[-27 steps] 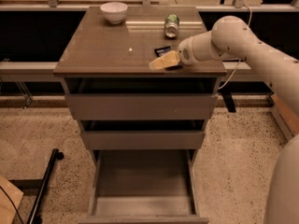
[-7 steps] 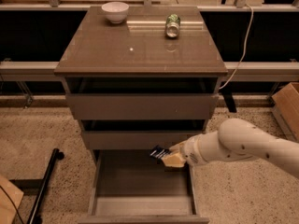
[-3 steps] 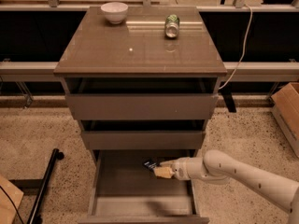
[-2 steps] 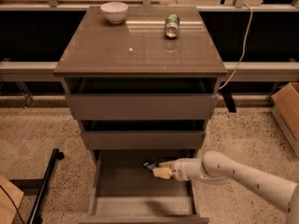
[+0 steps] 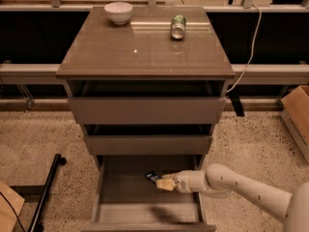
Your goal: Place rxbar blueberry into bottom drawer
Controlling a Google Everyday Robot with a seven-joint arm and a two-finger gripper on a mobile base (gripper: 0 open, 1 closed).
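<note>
Gripper [image 5: 162,183] is inside the open bottom drawer [image 5: 124,193], coming in over the drawer's right wall, with the arm running out to the drawer's right. Jaws are clamped on the snack bar [image 5: 151,177].

- The bar sticks out past the jaw tips on the side away from the arm, toward the drawer's back-left.
- The bar is over the middle of the drawer floor, nearer the back wall than the front panel. Judging by the shadow nearer the drawer front, it's held above the floor, not resting on it.
- Its long axis looks roughly in line with the gripper, running back-left to front-right across the drawer, free end pointing back-left. Which face is up can't be told.
- The floor under the bar is bare and both side walls are well clear.

Judgement: the bar is still being lowered and release comes after. The bar should drop into the drawer.

The can [image 5: 178,26] and bowl [image 5: 118,12] sit on the desk [image 5: 145,57] above the drawer, out of play.
</note>
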